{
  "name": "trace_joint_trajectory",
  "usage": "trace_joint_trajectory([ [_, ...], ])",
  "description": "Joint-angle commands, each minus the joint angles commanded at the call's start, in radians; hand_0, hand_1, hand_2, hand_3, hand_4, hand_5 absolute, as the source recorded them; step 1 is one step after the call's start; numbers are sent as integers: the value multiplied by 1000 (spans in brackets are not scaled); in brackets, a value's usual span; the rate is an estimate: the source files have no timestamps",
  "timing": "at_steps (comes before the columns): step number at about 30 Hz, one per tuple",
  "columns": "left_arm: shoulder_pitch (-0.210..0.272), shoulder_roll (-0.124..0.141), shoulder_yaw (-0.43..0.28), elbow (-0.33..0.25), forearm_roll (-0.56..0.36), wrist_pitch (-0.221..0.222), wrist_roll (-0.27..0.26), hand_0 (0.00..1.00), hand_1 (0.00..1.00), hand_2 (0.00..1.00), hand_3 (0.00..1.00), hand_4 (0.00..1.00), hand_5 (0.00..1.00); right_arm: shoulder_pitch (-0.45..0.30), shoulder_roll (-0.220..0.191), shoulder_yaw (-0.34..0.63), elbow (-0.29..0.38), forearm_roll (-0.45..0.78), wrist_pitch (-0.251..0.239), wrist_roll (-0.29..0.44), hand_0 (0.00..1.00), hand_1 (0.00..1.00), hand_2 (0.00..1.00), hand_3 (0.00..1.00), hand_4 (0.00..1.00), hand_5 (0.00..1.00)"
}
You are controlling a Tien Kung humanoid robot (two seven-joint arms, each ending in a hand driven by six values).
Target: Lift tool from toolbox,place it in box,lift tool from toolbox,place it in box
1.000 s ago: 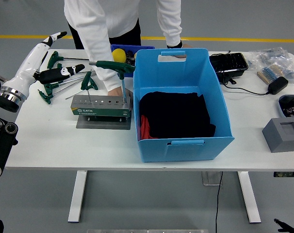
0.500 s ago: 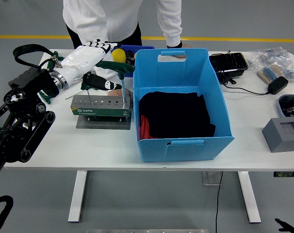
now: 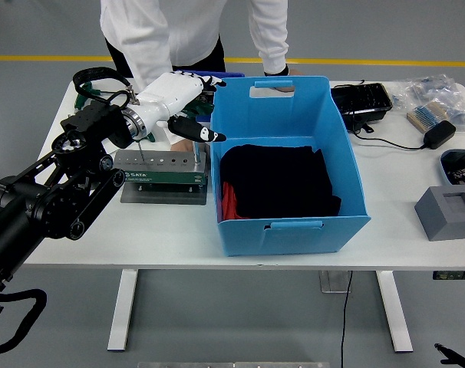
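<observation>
From where I stand the robot's left arm comes in from the left and its white left hand [image 3: 175, 96] hovers over the right end of the tool rack [image 3: 160, 166] on the white counter [image 3: 87, 230], right where a green-handled T-wrench [image 3: 194, 149] stands in the rack's end hole; the fingers [image 3: 198, 132] look loosely spread, a dark one pointing toward the bin, and I'd say they have not closed on anything, though the hand hides the handle so I cannot be sure; the other holes in the rack look empty, and a few green wrenches [image 3: 90, 98] lie on the counter behind the arm; to the right sits the big blue box [image 3: 290, 165], holding black cloth [image 3: 277, 180] with a bit of red beneath, and I see no tool in it, so to my eye the job is barely begun, with the first lift yet to come and both placements left; a person in white [image 3: 163, 31] leans in at the far side, one hand low by the rack's right end, close to the hand's path; the box's tall left wall stands just beside the rack; farther right are a black tray [image 3: 363, 100], a charger with cable [image 3: 436, 136] and a grey block [image 3: 447, 212]; of the right arm only the hand's tip is in sight, at the bottom right corner.
</observation>
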Motion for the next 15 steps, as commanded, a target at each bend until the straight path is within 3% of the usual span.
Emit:
trace_joint_trajectory([
  [5, -47, -1, 20, 101, 0, 39, -8, 696, 654, 616, 652, 998, 699, 3, -2, 1, 0, 2, -1, 0, 623, 602, 661, 548, 790, 653],
  [6, -51, -1, 22, 111, 0, 42, -6, 560, 545, 503, 551, 998, 748, 3, -2, 1, 1, 2, -2, 1, 623, 602, 662, 548, 791, 654],
  [11, -73, -7, 40, 165, 0, 52, 15, 560, 545, 503, 551, 998, 748, 4, -2, 3, 1, -2, -1, -1, 623, 602, 662, 548, 791, 654],
  [12, -75, -9, 42, 174, 0, 53, 18, 478, 420, 389, 453, 998, 807, 3, -2, 4, 1, -3, -1, -1, 623, 601, 661, 548, 790, 654],
  [15, -78, -14, 43, 189, 0, 54, 27, 478, 420, 389, 453, 998, 807, 1, -2, 7, 2, -8, -1, -3, 623, 601, 661, 548, 790, 654],
])
